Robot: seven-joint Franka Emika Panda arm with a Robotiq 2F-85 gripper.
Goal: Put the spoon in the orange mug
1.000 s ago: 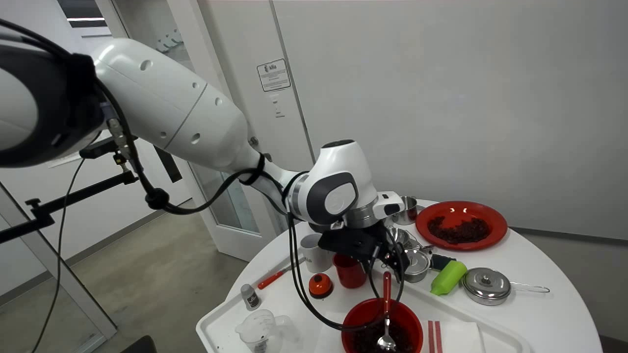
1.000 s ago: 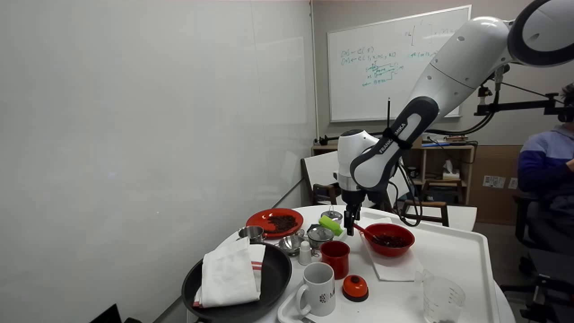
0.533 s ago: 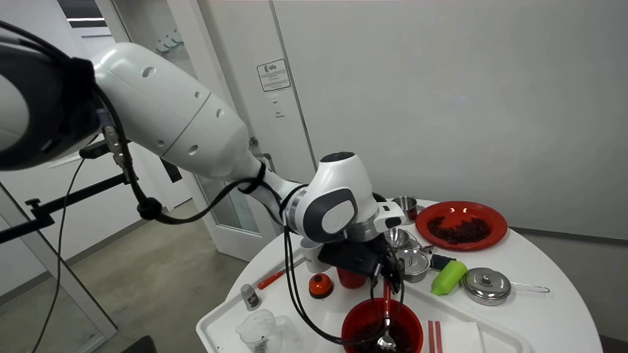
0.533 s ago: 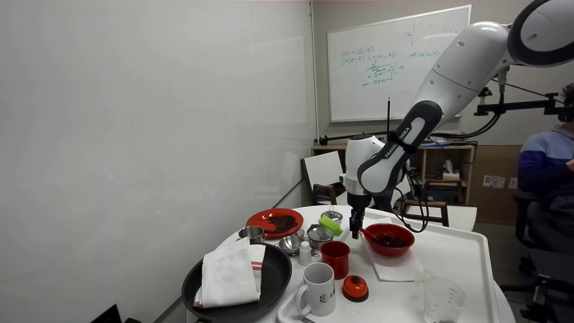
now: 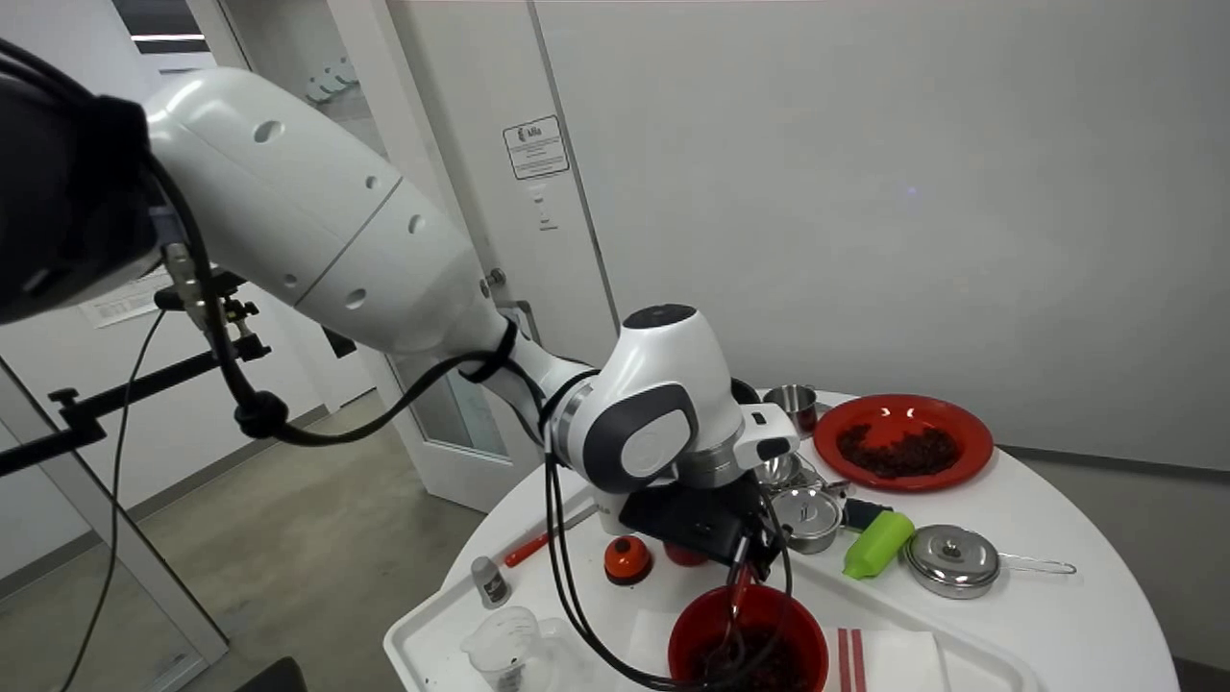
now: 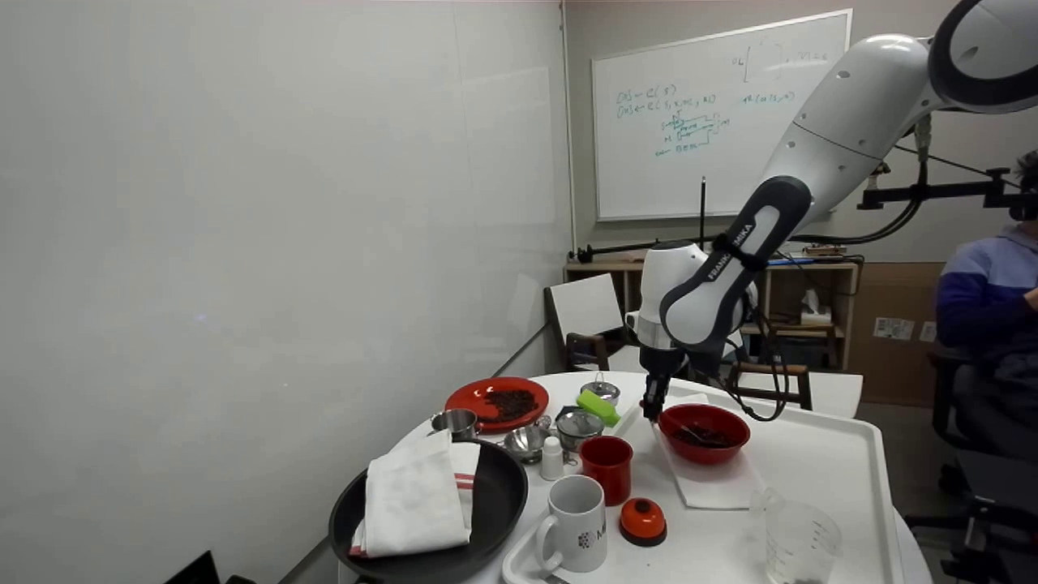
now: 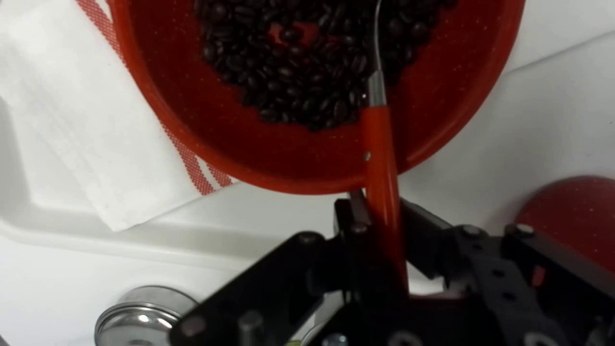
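While the gripper (image 7: pixel 384 206) is pinching the spoon (image 7: pixel 377 132) by its handle (image 7: pixel 382 178), the metal part (image 7: pixel 377 89) is pointing over the bowl (image 7: pixel 288 166), away from the red mug (image 6: pixel 606 474).

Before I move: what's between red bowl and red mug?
A bare stretch of white tray separates the red bowl from the red mug; the wrist view shows it.

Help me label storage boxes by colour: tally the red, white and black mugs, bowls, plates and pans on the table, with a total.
Red: 3 (red mug, bowl, plate)
White: 1 (white mug)
Black: 1 (pan)
Total: 5
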